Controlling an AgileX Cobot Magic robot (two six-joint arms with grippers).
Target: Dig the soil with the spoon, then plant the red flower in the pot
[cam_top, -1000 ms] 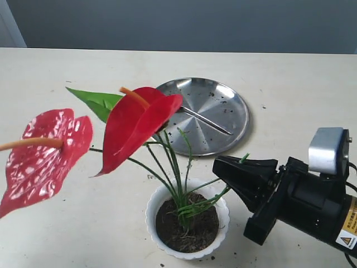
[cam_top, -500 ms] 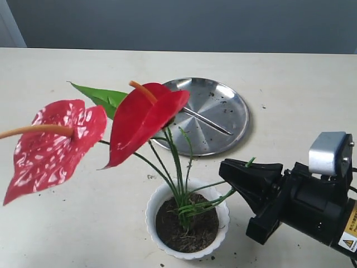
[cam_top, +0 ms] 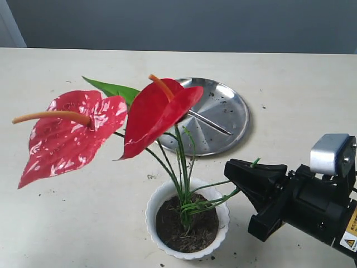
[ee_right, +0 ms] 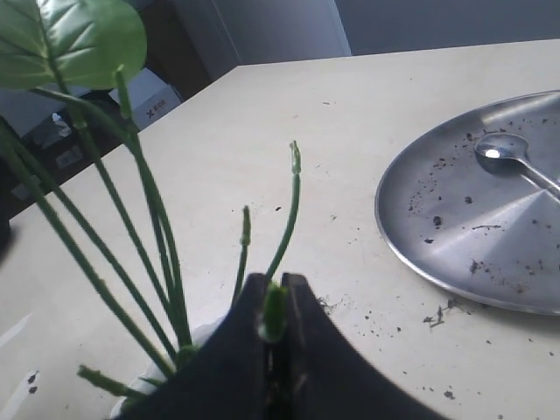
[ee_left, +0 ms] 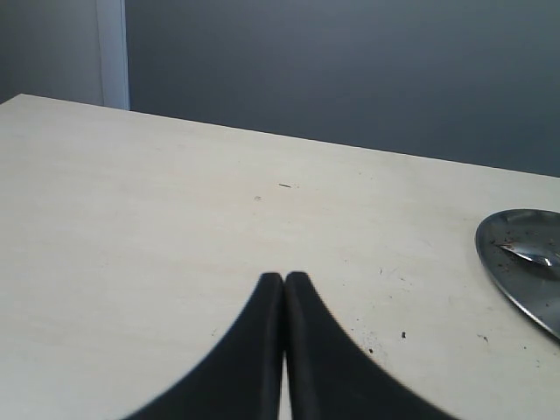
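Yellow warning label, half cut off at the frame edge, shows on the right gripper (cam_top: 241, 172); its text can't be read. Its jaws pinch a green stem of the red flower (cam_top: 159, 109), rooted in the soil (cam_top: 167, 220) of the pot (cam_top: 153, 209). Left gripper (ee_left: 284, 282): jaws closed, seemingly empty. Spoon (cam_top: 207, 121) lies on the plate (cam_top: 231, 106), partly hidden.

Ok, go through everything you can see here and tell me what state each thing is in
red flower: stems standing in the pot, leaning left
pot: upright, filled with soil
spoon: lying on the plate
plate: flat on the table, speckled with crumbs
right gripper: shut on a thin green stem
left gripper: shut, empty
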